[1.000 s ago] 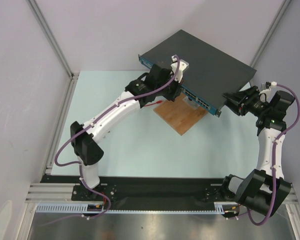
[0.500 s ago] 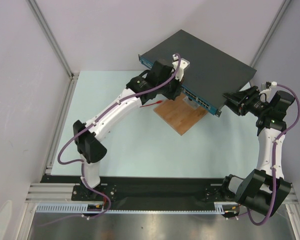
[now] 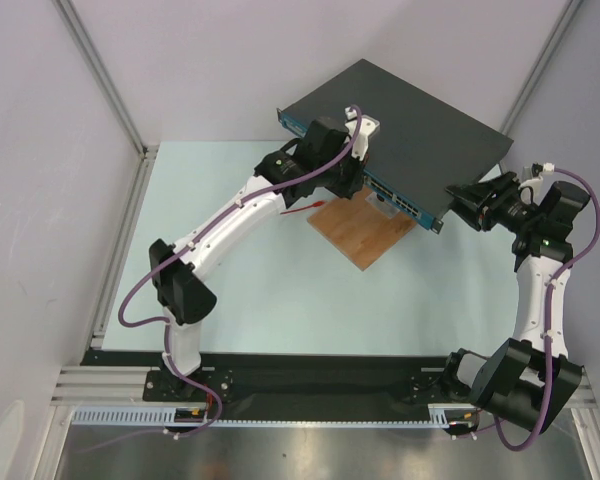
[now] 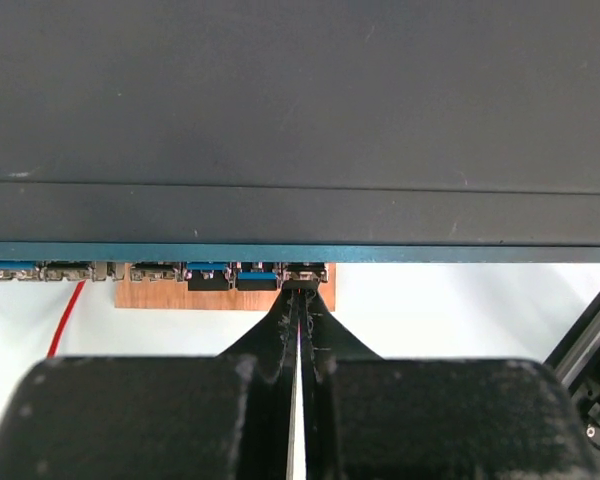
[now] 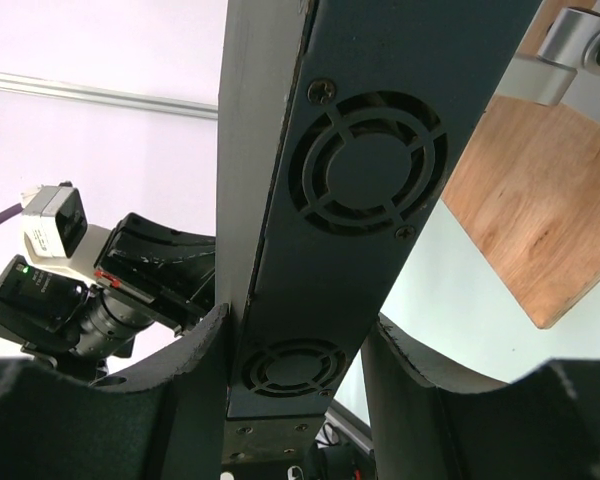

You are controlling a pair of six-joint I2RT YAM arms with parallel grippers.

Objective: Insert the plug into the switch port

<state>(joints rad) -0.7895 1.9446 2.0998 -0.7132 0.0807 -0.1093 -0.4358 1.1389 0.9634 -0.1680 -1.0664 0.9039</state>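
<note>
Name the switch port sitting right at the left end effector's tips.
The rightmost port in the left wrist view, on the switch, directly above the shut left end effector; the others lie to its left.

There is one switch (image 3: pixel 410 115), one wooden board (image 3: pixel 365 238) and one red cable (image 3: pixel 302 208). Two arms stand here: left arm (image 3: pixel 230 222), right arm (image 3: pixel 533 295).

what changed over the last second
The shut left fingers moved forward, closer to the port strip of the switch. Nothing was grabbed or released. The right fingers stay clamped on the switch's end; the switch and wooden board are unmoved.
</note>
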